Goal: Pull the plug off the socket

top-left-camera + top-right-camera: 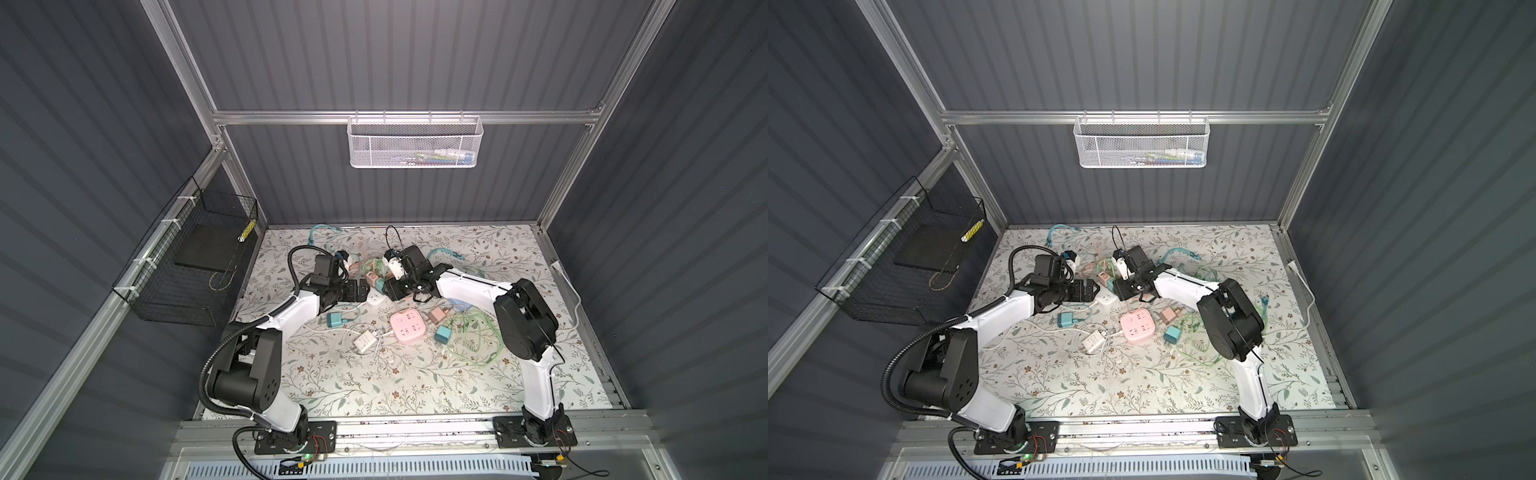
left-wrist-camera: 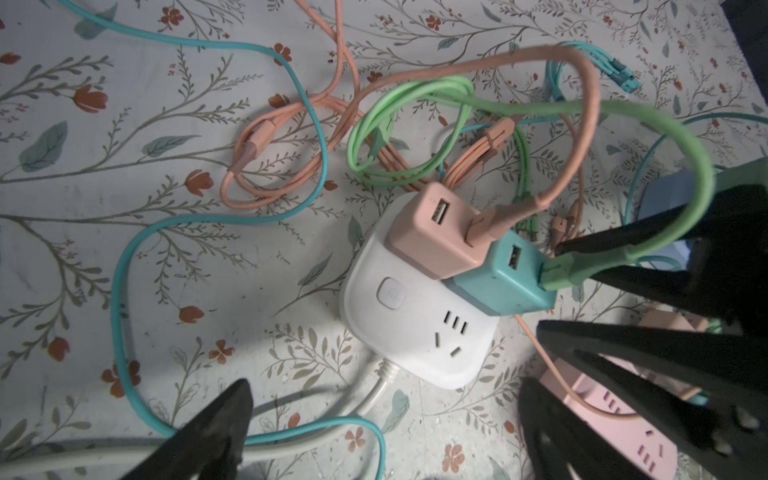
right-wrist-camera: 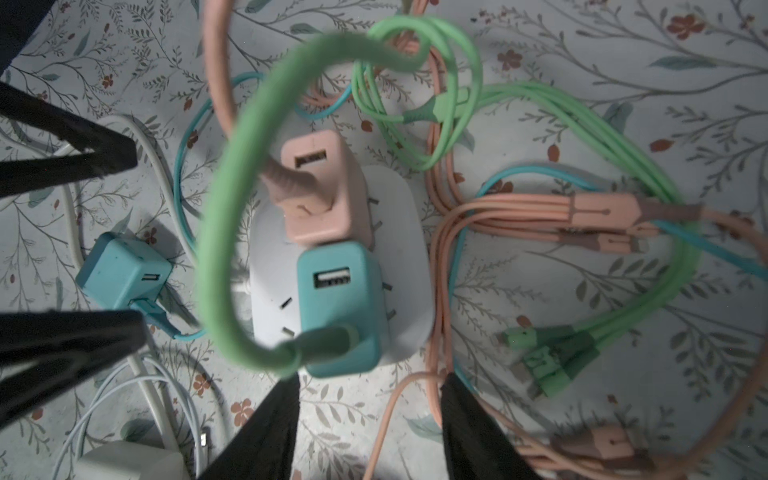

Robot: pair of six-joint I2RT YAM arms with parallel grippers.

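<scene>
Right claw (image 3: 368, 388) first, its two black fingers (image 3: 274, 432) filling the near edge of the right wrist view. Jaws partway apart, wider than the teal plug (image 3: 340, 307) they line up with. Tips stop just short of the plug's body. One tip is right at the green cable (image 3: 212, 232) where it enters the plug; can't tell if it touches. The other tip stands clear. Nothing gripped: released.

Teal plug is seated upright in the white socket (image 3: 411, 249), with the pink plug (image 3: 324, 191) pressed against it on the same face. Pink plug carries a pink cable (image 3: 216, 62). Each plug shows one open USB port. Green cable rises off the teal plug in a tall loop above the socket.

Left claw (image 2: 384, 386): spread wide, holding nothing. One finger (image 2: 220, 428) stands to either side of the socket's white cord (image 2: 376, 390), hovering by the socket's edge with no contact I can make out.

Pose, in both top views: left arm (image 1: 291, 311) and right arm (image 1: 469, 286) come off the front rail with forearms angled inward. The two claws meet nose to nose over the socket, wrists tipped down at it.

Around the socket on the flowered counter (image 1: 374, 395):
- a pink socket (image 1: 407, 327) near it, toward the rail
- a loose teal charger (image 3: 124, 274) near it on the left arm's side
- coils of pink, green and teal cable on its far side

Writing: the socket's round-cornered button (image 2: 390, 294) bears a small mark, too faint to read.
</scene>
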